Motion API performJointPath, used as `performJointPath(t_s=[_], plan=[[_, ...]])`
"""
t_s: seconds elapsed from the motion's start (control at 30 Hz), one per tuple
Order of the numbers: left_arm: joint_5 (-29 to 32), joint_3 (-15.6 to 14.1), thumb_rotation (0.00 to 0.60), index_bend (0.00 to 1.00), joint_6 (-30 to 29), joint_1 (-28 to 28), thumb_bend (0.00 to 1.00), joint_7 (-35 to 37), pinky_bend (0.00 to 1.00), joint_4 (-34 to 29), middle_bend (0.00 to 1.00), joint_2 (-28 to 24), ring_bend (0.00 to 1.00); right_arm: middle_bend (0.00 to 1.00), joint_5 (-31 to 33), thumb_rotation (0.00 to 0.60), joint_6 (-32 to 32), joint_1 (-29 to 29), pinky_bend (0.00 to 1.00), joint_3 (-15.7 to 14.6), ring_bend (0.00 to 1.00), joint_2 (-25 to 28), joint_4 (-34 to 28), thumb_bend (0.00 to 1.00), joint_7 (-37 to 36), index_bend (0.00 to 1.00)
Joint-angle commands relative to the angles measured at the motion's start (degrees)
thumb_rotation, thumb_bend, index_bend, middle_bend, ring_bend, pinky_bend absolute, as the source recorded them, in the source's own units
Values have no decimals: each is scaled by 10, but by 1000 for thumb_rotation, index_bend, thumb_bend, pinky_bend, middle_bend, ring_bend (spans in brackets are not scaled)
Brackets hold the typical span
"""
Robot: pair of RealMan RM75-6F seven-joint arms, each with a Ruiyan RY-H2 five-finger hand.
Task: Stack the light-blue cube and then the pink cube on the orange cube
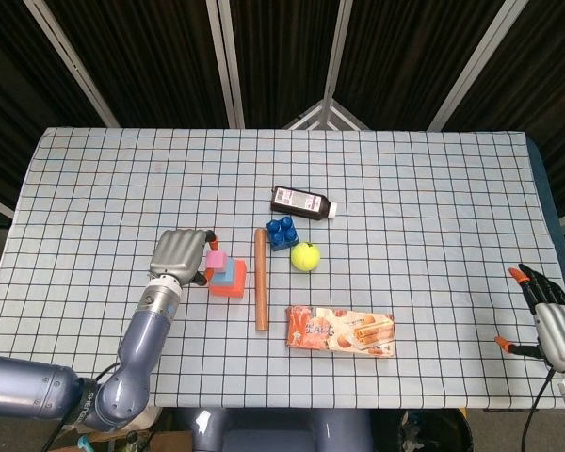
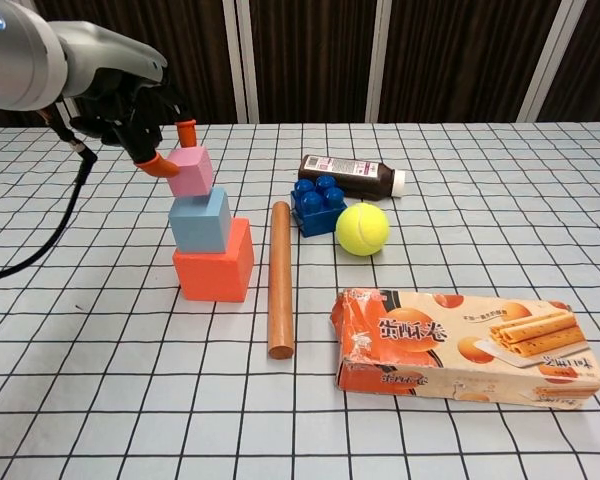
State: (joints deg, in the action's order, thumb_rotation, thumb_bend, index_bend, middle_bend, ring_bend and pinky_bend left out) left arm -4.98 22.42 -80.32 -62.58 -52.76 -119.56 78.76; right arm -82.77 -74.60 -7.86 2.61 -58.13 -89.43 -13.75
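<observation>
Done: the light-blue cube (image 2: pixel 200 220) sits on the orange cube (image 2: pixel 214 264).
Pink cube (image 2: pixel 191 171): pinched in the left hand (image 2: pixel 140 105), just above the light-blue cube, tilted; contact unclear.
Left to do: set it down square, release.
Right hand (image 1: pixel 554 323): idle at the table edge, fingers spread, holding nothing.

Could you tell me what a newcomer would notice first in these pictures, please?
First the cube tower left of centre: the left hand holds a pink cube just over the blue cube, which sits on the orange cube. Next, the snack box in front and the yellow ball behind it.
</observation>
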Motion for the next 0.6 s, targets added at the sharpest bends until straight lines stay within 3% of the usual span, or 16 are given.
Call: performJointPath(t_s=[0.03,0.6], plan=[[8,2,600,398,-12,-11,392,-7,907,2,833,9,801,7,0,600,0,0,103,0,14,0,1,128,-1,0],[5,-18,600,398,-64,-26,392,-28,908,9,832,34,801,7,-2,600,-1,0,103,0,14,0,1,128,-3,0]])
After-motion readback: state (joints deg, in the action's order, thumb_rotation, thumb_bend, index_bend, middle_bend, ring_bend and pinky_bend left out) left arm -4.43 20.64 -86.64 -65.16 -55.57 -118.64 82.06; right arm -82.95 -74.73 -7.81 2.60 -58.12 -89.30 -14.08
